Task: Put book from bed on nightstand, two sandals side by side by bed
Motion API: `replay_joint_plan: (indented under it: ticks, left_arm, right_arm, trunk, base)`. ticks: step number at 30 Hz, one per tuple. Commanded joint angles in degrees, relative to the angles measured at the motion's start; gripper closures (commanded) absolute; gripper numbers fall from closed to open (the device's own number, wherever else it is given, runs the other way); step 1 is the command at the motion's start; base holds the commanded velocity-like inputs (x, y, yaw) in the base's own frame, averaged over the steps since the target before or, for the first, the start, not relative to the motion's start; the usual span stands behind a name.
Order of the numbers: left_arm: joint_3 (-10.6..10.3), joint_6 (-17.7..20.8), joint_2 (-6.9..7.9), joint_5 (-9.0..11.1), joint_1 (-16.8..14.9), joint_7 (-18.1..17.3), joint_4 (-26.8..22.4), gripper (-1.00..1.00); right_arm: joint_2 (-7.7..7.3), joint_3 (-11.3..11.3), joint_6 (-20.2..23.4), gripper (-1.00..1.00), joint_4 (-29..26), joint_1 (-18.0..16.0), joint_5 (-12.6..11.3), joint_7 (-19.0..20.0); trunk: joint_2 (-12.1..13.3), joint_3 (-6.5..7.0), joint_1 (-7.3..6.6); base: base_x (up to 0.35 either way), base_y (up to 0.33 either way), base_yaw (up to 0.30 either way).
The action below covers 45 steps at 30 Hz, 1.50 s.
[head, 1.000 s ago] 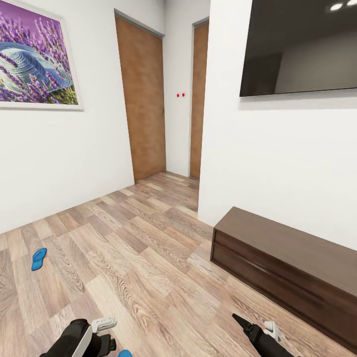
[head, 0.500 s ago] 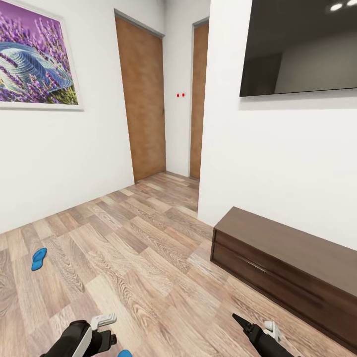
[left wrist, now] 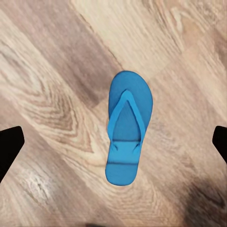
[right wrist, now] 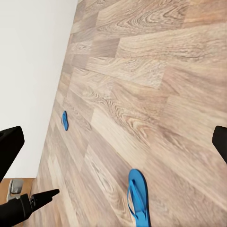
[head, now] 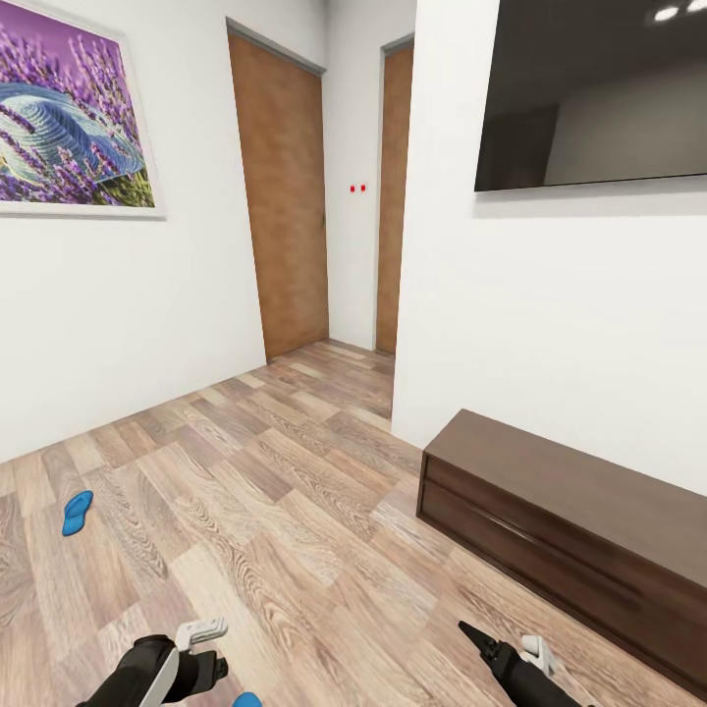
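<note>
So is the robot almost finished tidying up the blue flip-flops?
Not yet. The two sandals lie far apart on the floor: one near the wall, one right under the open left end effector, at. Nothing is grasped. Pairing them by the bed and moving the book remain.

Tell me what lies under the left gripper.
Under the open left gripper lies a blue sandal, strap side up, flat on the wood-plank floor, between the fingers, untouched. What is under the sandal is covered.
</note>
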Motion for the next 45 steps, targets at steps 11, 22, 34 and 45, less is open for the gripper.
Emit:
replay_joint_plan:
  ticks: [11, 22, 34, 45]
  left_arm:
    - [0.1, 0.0, -0.08, 0.2, 0.0, -0.1, 0.0, -1.0]
    - [0.0, 0.0, -0.09, 0.1, 0.0, -0.1, 0.0, -1.0]
    - [-0.1, -0.1, -0.19, 0.1, 0.0, -0.1, 0.0, -1.0]
    - [-0.2, -0.1, -0.41, 0.1, 0.0, -0.1, 0.1, -1.0]
  right_arm:
    - [0.01, -0.2, 0.5, -1.0, 0.0, 0.0, -0.4, 0.1]
    - [0.07, 0.0, 0.4, -1.0, 0.0, 0.0, -0.4, 0.0]
    - [0.06, 0.0, 0.4, -1.0, 0.0, 0.0, -0.4, 0.0]
    - [0.09, 0.0, 0.4, -1.0, 0.0, 0.0, -0.4, 0.0]
  trunk:
    - [-3.3, -2.16, 1.82]
    - [-3.4, -4.6, 2.11]
    - [-3.6, -7.03, 2.39]
    - [-3.6, -7.03, 2.39]
  base:
    - [0.0, 0.0, 0.0]
    - [0.0, 0.0, 0.0]
    - [0.0, 0.0, 0.0]
    - [0.0, 0.0, 0.0]
